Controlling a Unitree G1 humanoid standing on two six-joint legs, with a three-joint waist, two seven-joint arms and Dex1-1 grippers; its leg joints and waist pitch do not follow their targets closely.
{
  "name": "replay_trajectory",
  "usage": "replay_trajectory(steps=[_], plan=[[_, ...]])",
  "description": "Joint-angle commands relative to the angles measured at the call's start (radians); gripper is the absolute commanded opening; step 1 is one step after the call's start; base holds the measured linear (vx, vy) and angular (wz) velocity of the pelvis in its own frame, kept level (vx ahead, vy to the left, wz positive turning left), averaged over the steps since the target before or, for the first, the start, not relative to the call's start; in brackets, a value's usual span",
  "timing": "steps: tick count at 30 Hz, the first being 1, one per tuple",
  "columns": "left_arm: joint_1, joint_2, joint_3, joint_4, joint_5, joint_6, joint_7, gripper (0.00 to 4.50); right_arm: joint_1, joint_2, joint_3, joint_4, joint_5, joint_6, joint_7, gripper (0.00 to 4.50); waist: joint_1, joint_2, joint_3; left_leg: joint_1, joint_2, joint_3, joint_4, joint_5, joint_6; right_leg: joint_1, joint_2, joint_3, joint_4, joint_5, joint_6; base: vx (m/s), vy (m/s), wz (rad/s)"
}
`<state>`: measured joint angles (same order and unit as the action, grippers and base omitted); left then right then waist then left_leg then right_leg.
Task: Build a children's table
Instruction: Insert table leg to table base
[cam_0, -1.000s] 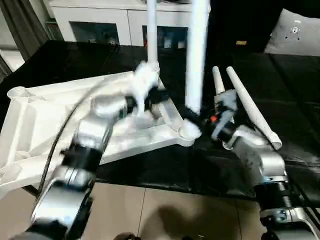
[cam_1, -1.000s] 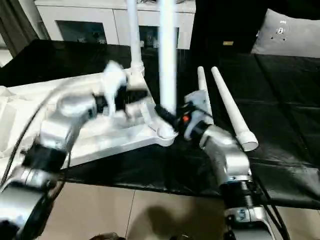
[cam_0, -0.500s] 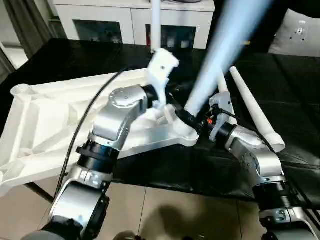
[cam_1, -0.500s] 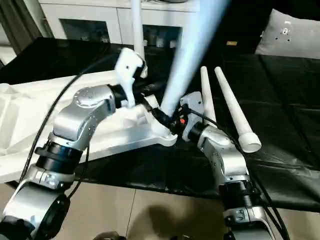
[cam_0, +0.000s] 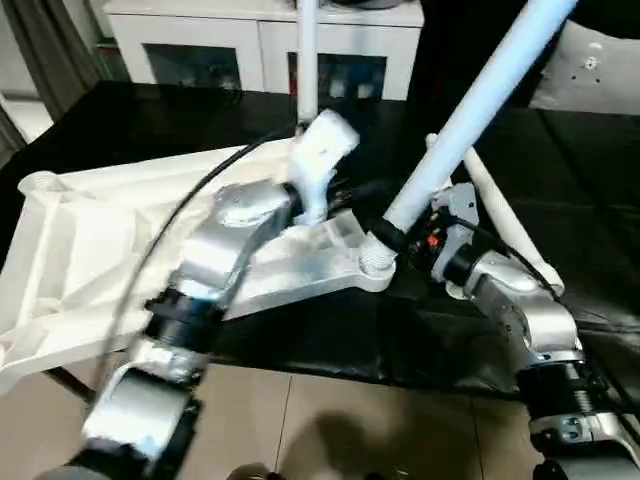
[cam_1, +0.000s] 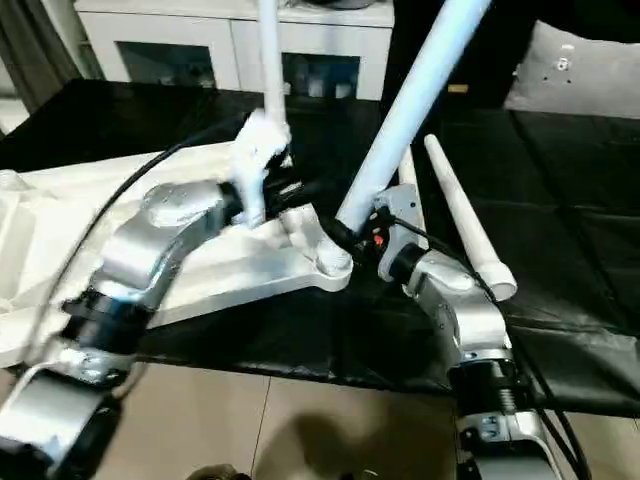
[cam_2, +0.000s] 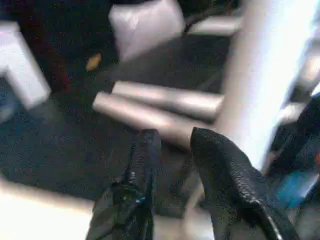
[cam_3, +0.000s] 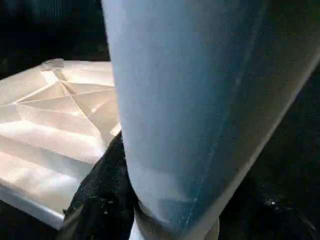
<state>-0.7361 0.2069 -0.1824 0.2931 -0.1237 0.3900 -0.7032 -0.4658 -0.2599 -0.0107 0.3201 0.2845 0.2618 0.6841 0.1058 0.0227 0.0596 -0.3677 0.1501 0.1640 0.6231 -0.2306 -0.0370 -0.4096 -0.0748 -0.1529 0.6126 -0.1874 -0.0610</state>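
Observation:
The children's table top (cam_0: 80, 240) lies upside down on the black worktable, ribs up. One white leg (cam_0: 306, 60) stands upright in its far corner socket. My right gripper (cam_0: 392, 238) is shut on the thick end of a second leg (cam_0: 470, 110). That leg leans up and to the right, with its base at the near corner socket (cam_0: 375, 258). In the right wrist view this leg (cam_3: 200, 100) looms large beside one black finger (cam_3: 102, 195). My left gripper (cam_2: 172, 137) hovers just left of that leg, open, with nothing between its fingers. Two more legs (cam_1: 462, 220) lie on the worktable to the right.
The black-covered worktable (cam_0: 150, 120) ends at its front edge just below the table top, with tiled floor (cam_0: 330, 420) beyond. A white cabinet (cam_0: 200, 40) stands behind it and a grey cushion (cam_0: 600, 65) sits at back right. A black cable runs along my left forearm.
The leg in my right gripper has tipped from upright to leaning far to the right. My left arm has moved only a little, still over the table top near that leg.

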Motion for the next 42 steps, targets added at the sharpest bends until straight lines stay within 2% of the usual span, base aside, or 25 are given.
replay_trajectory(steps=[1,3,5,10,15,17,24,30,32,34,35,37,39,42], plan=[[0.028,0.029,-0.017,0.016,0.005,0.024,-0.049,1.88,-0.015,-0.017,-0.002,-0.010,0.001,0.028,0.013,1.86,0.004,-0.006,-0.084,0.000,0.091,-0.037,-0.058,0.077,0.138,0.076,-0.109,0.084,-0.066,-0.098,-0.119,0.000,0.000,0.00],[0.066,0.052,-0.033,0.030,0.001,0.037,-0.098,2.13,-0.014,-0.029,0.002,-0.007,-0.003,0.034,0.021,1.86,0.005,-0.005,-0.085,0.001,0.092,-0.037,-0.059,0.078,0.141,0.075,-0.110,0.085,-0.064,-0.087,-0.131,0.000,0.000,0.00],[0.080,0.060,-0.045,0.036,0.004,0.027,-0.116,2.16,-0.014,-0.031,0.003,-0.007,-0.003,0.035,0.022,1.86,0.007,-0.005,-0.083,0.002,0.092,-0.035,-0.059,0.069,0.140,0.074,-0.112,0.087,-0.065,-0.086,-0.142,0.000,0.000,0.00],[0.127,0.084,-0.079,0.061,-0.013,0.012,-0.199,2.32,-0.015,-0.033,0.006,-0.007,-0.002,0.042,0.023,1.86,0.010,-0.003,-0.082,0.003,0.094,-0.035,-0.062,0.043,0.120,0.075,-0.114,0.088,-0.068,-0.118,-0.144,0.000,0.000,0.00],[0.136,0.101,-0.104,0.116,0.032,-0.037,-0.207,2.32,-0.016,-0.034,0.009,-0.007,-0.002,0.047,0.027,1.86,0.008,-0.003,-0.081,0.003,0.091,-0.035,-0.063,0.032,0.112,0.077,-0.113,0.088,-0.071,-0.125,-0.132,0.000,0.000,0.00],[0.138,0.113,-0.122,0.164,0.065,-0.086,-0.212,2.32,-0.016,-0.035,0.013,-0.007,-0.002,0.050,0.030,1.86,0.008,-0.004,-0.083,0.001,0.089,-0.035,-0.063,0.040,0.114,0.078,-0.112,0.088,-0.070,-0.116,-0.127,0.000,0.000,0.00],[0.121,0.109,-0.132,0.254,0.095,-0.151,-0.196,1.63,-0.014,-0.037,0.016,-0.007,-0.004,0.054,0.037,1.86,0.008,-0.003,-0.083,0.003,0.092,-0.035,-0.063,0.033,0.111,0.077,-0.115,0.087,-0.070,-0.113,-0.131,0.000,0.000,0.00],[0.118,0.119,-0.160,0.278,0.125,-0.184,-0.223,1.17,-0.015,-0.043,0.024,-0.012,-0.004,0.072,0.049,1.86,0.009,-0.003,-0.078,0.004,0.092,-0.035,-0.067,-0.002,0.094,0.079,-0.115,0.087,-0.081,-0.175,-0.113,0.000,0.000,0.00],[0.113,0.126,-0.179,0.301,0.155,-0.207,-0.231,1.00,-0.026,-0.056,0.044,-0.015,-0.006,0.101,0.078,1.86,0.007,-0.002,-0.075,0.007,0.090,-0.034,-0.070,-0.025,0.086,0.080,-0.113,0.086,-0.087,-0.217,-0.100,0.000,0.000,0.00],[0.113,0.126,-0.179,0.301,0.155,-0.207,-0.231,0.93,-0.026,-0.056,0.044,-0.015,-0.006,0.101,0.078,1.86,0.007,-0.003,-0.075,0.006,0.090,-0.035,-0.071,-0.032,0.081,0.083,-0.115,0.087,-0.088,-0.228,-0.095,0.000,0.000,0.00],[0.111,0.128,-0.184,0.308,0.162,-0.212,-0.232,0.93,-0.030,-0.060,0.052,-0.015,-0.007,0.109,0.088,1.86,0.006,-0.002,-0.075,0.009,0.092,-0.035,-0.072,-0.039,0.072,0.081,-0.115,0.087,-0.088,-0.230,-0.096,0.000,0.000,0.00],[0.108,0.129,-0.189,0.318,0.169,-0.219,-0.233,0.69,-0.037,-0.068,0.067,-0.012,-0.012,0.122,0.107,1.86,0.005,-0.006,-0.076,0.008,0.091,-0.034,-0.072,-0.038,0.070,0.083,-0.115,0.088,-0.086,-0.222,-0.101,0.000,0.000,0.00],[0.103,0.128,-0.191,0.330,0.172,-0.227,-0.235,0.57,-0.049,-0.078,0.084,-0.001,-0.020,0.136,0.130,1.86,0.005,-0.005,-0.074,0.009,0.090,-0.033,-0.072,-0.041,0.071,0.083,-0.115,0.088,-0.088,-0.232,-0.100,0.000,0.000,0.00],[0.094,0.128,-0.195,0.342,0.175,-0.234,-0.244,0.37,-0.068,-0.094,0.111,0.016,-0.036,0.152,0.161,1.86,0.005,-0.005,-0.072,0.011,0.088,-0.032,-0.073,-0.056,0.069,0.082,-0.115,0.086,-0.095,-0.279,-0.087,0.000,0.000,0.00]])
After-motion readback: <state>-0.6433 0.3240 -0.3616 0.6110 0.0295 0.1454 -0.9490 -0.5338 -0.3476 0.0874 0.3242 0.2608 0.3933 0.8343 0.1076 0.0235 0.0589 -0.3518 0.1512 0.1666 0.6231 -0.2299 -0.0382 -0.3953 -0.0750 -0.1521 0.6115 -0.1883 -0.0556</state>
